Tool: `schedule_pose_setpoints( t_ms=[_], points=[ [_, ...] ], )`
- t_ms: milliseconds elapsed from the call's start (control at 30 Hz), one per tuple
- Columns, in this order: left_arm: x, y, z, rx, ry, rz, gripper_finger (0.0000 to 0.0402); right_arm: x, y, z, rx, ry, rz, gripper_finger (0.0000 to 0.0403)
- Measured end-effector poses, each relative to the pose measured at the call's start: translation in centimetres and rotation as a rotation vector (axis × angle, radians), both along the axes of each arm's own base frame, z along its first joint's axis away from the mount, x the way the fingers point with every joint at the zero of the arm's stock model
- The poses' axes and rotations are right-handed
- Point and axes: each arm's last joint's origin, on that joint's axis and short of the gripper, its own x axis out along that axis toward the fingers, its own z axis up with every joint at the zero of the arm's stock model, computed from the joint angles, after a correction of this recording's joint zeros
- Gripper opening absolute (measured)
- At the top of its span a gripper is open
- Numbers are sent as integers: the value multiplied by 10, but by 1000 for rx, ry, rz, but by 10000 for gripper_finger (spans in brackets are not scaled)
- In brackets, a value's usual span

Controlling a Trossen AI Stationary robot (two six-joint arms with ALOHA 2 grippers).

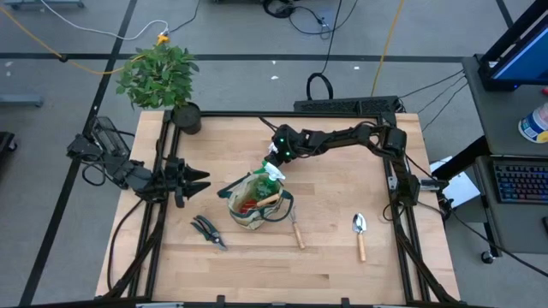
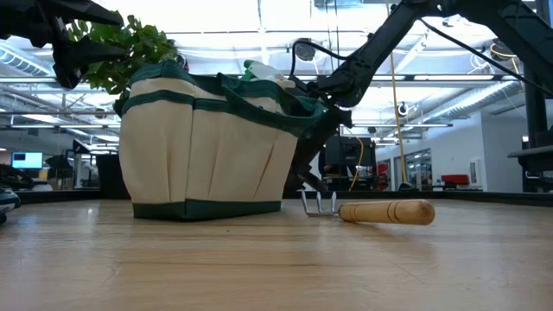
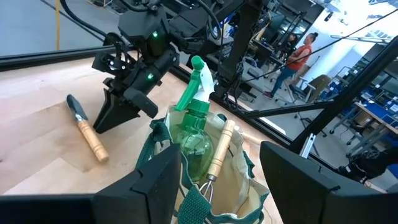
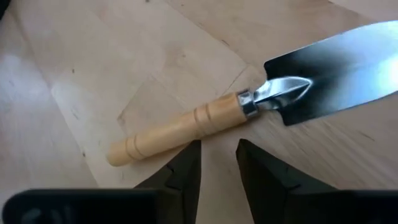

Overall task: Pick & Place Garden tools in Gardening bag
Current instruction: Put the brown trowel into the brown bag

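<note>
The bag sits mid-bench with the green spray bottle and a wooden-handled tool poking out of it. The right claw hangs low just past the bag's far side, right over a trowel lying on the wood. Its fingers are only slightly apart and hold nothing. The left claw waits by the left edge, about half open and empty. Toward the front edge are the shears, a rake just beside the bag, and another trowel further right.
</note>
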Motion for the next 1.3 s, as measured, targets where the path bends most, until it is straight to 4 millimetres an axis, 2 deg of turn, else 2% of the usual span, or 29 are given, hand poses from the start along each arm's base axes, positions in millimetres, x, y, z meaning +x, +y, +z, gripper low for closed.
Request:
schedule_pose_setpoints(
  t_ms=[300,967,1133,1300],
  points=[
    [0,0,0,-8,-2,1,223,-7,-4,3,-91,79,-30,72],
    [0,0,0,-39,-6,6,223,-8,-7,3,-124,92,-26,55],
    [0,0,0,-43,-6,6,223,-12,-8,17,-164,84,-18,55],
    [0,0,0,-38,-6,6,223,-17,-16,47,-234,7,5,55]
  ],
)
